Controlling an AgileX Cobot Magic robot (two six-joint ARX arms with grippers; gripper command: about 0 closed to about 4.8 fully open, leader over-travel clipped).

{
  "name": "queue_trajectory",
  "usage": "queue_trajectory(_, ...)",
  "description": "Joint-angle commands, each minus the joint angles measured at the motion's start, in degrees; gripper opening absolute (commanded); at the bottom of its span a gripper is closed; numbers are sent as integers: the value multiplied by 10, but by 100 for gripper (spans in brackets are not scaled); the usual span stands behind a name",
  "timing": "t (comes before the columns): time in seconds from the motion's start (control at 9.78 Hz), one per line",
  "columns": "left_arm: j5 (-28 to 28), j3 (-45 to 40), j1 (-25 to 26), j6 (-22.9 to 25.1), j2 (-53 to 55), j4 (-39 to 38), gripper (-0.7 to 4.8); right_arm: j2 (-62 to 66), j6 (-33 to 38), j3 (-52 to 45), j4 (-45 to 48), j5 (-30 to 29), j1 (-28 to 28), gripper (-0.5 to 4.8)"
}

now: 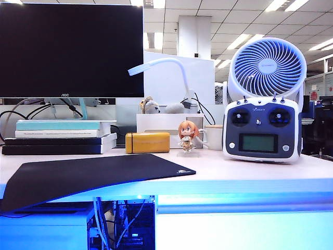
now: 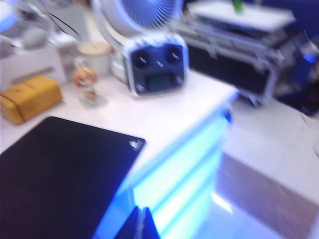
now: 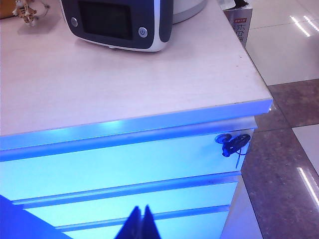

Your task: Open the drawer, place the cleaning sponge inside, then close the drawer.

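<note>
Noted on desk (image 1: 250, 174): one mat (image 1: 93, 174), one yellow case (image 1: 148, 142), one figurine (image 1: 188, 136), one controller (image 1: 261, 129), one fan (image 1: 267, 67). Drawer (image 3: 114, 164) shut under desk edge; sponge unseen. Left gripper (image 2: 142, 224) and right gripper (image 3: 142, 222) both closed, empty; left above desk, right before drawer fronts.

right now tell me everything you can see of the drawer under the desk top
The drawer is shut, its front flush under the pale wooden desk top. The front is a plain flat white panel, washed blue by the light, with no handle showing. A key sits in a lock at one upper corner. More drawer fronts stack below it. Nothing touches it; the shut right gripper is in front of the lower fronts.
</note>
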Motion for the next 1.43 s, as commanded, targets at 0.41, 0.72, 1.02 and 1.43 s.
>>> queue_trajectory(0.41,-162,-214,21,-12,-62,256,-5,-1,2,3,2,3,1,-1)
queue_trajectory(0.72,-138,-269,202,-42,-141,252,-5,-1,2,3,2,3,1,-1)
queue_trajectory(1.02,-140,-334,328,-46,-148,234,-5,-1,2,3,2,3,1,-1)
queue_trajectory(1.43,-128,-334,330,7,-145,194,-5,-1,2,3,2,3,1,-1)
